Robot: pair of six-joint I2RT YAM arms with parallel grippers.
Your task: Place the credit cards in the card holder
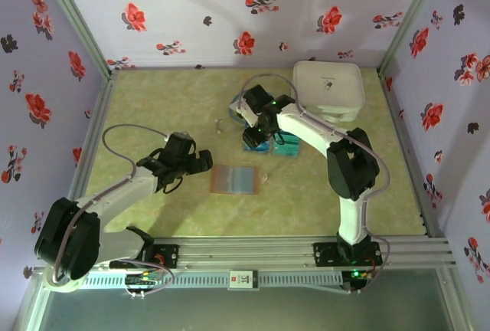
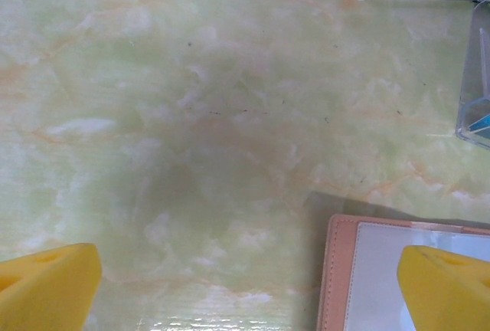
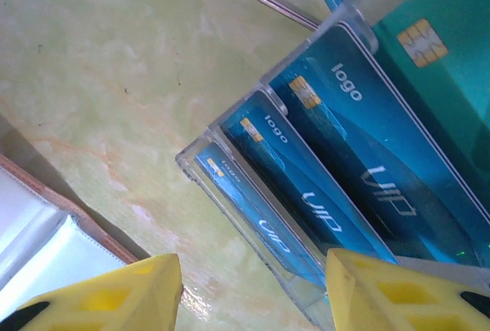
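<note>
Your spread, empty right gripper (image 3: 253, 273) may shove the clear plastic rack (image 3: 236, 220) at one o'clock, toppling thin blue credit cards (image 3: 344, 143).

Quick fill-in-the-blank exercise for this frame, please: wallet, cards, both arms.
1. The card holder lies ___, not folded shut.
2. The blue credit cards read "logo" and ___.
3. The right gripper is by the credit cards, while the left gripper, jaws wide apart, is next to the ___.
Missing words: open; VIP; card holder.
</note>
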